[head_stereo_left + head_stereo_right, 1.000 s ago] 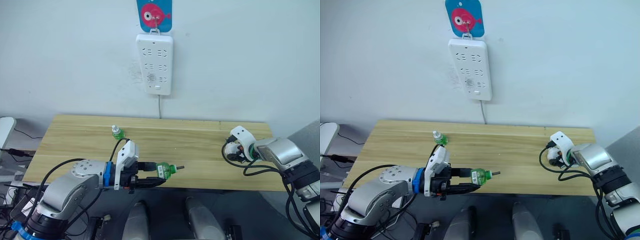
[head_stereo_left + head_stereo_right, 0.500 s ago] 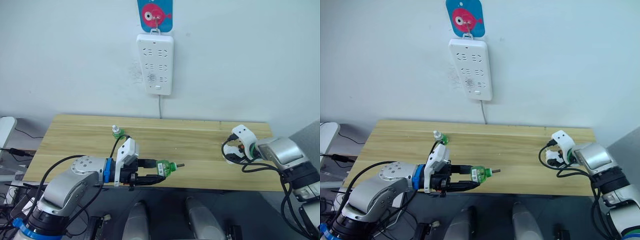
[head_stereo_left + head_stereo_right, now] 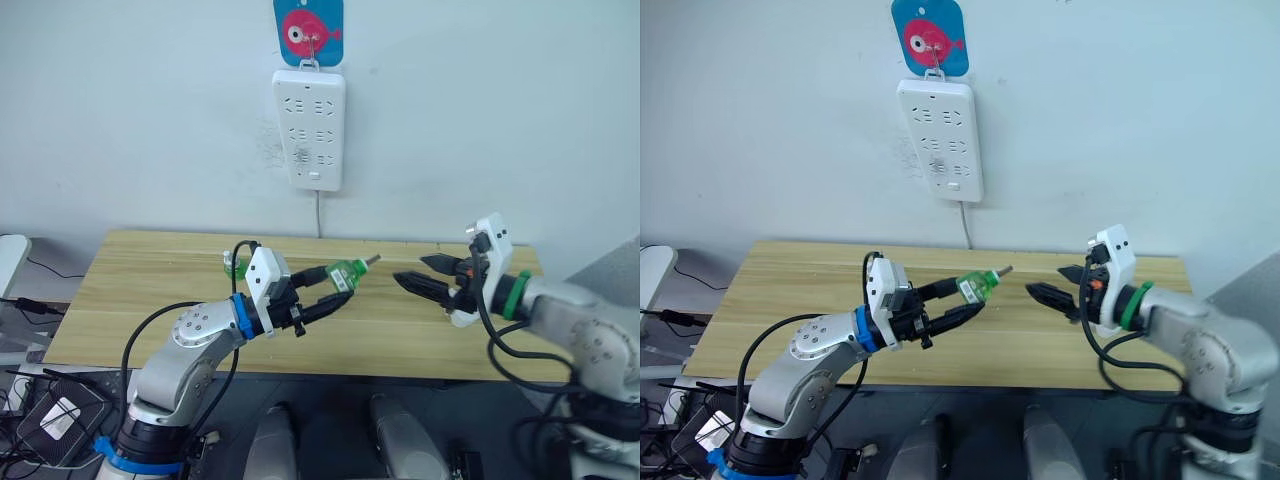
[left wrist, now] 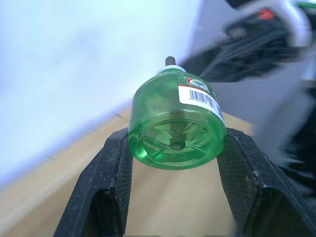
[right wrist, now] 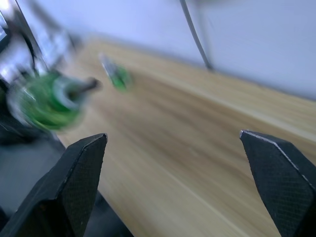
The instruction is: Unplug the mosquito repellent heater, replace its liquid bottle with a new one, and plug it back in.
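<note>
The new bottle stands on the counter behind the left arm, near the back edge. The left end effector is clenched on the old bottle, held in the air above the counter with its long axis pointing at the right arm, dark wick leading. Just beyond the wick tip, with a small gap between, the right end effector hangs released, its fingers spread and aimed back at the bottle along nearly the same line. The heater cannot be made out.
</note>
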